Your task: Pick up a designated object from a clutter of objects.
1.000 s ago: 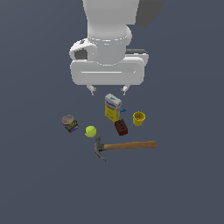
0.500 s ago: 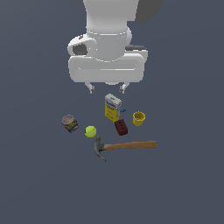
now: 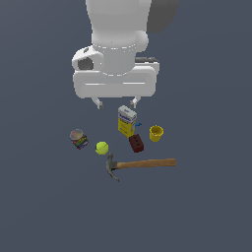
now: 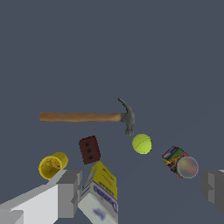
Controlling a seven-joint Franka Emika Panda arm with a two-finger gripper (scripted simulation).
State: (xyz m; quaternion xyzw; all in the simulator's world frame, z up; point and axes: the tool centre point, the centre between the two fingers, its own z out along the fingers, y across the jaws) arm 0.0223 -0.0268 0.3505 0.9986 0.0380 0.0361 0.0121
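While hanging above the clutter, empty: white two-fingered gripper point(image 3: 116, 103), fingers spread wide apart, nothing between them, pale fingertips point(image 3: 98, 104) pointing down at the dark grey-blue floor point(image 3: 206, 206).

Nearest in the exterior view: wooden-handled hammer with a dark steel head point(image 3: 140, 165), lying flat, handle reaching toward the exterior view's right, head toward the left. Plenty of bare floor on the near side of it and off to both sides.

Just behind the hammer head: yellow-green tennis ball point(image 3: 102, 147), close to the head, contact impossible to judge. Toward the exterior view's left of the ball, a little apart: small short cylindrical can with a silvery-grey top and a red, blue and green label point(image 3: 78, 139), tilted, outermost on that side, open floor around its left and near sides. Seen in the wrist view point(image 4: 181, 162) lying beside the ball point(image 4: 141, 143), a clear gap between them.

Behind the hammer handle: dark red brick block point(image 3: 136, 143); to its right in the exterior view, small yellow cup point(image 3: 156, 133), near but apart, mouth turned partly sideways in the wrist view point(image 4: 52, 165).

Farthest back: yellow-and-blue box with a white end point(image 3: 126, 121), standing upright just beside the block, almost directly under the gripper and crowding the space below the fingers; a small blue piece at its base too small to tell. Can well off to the left of the gripper's line.
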